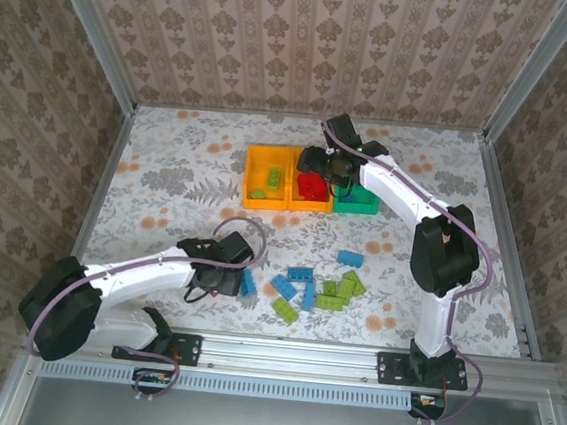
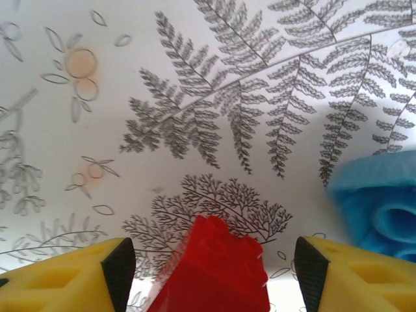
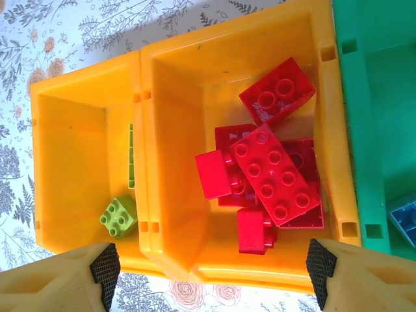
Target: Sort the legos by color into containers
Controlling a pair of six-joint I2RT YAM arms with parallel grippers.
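The left arm (image 1: 137, 274) lies low, stretched from its base toward the middle of the worktop (image 1: 188, 163). The left gripper (image 2: 209, 263) has its jaws apart, a red brick (image 2: 214, 279) between them touching neither pad, a blue brick (image 2: 380, 208) just beside. Loose blue and lime bricks (image 1: 318, 288) lie to the right. The right arm (image 1: 406, 192) rises, folds at the elbow and reaches to the bins. The right gripper (image 3: 211, 266) hangs spread wide and empty over the middle orange bin (image 3: 175, 117) holding red bricks (image 3: 273, 172). That bin stands between the left orange bin (image 3: 71, 156), which holds two lime bricks (image 3: 119, 216), and the green bin (image 3: 354, 130).
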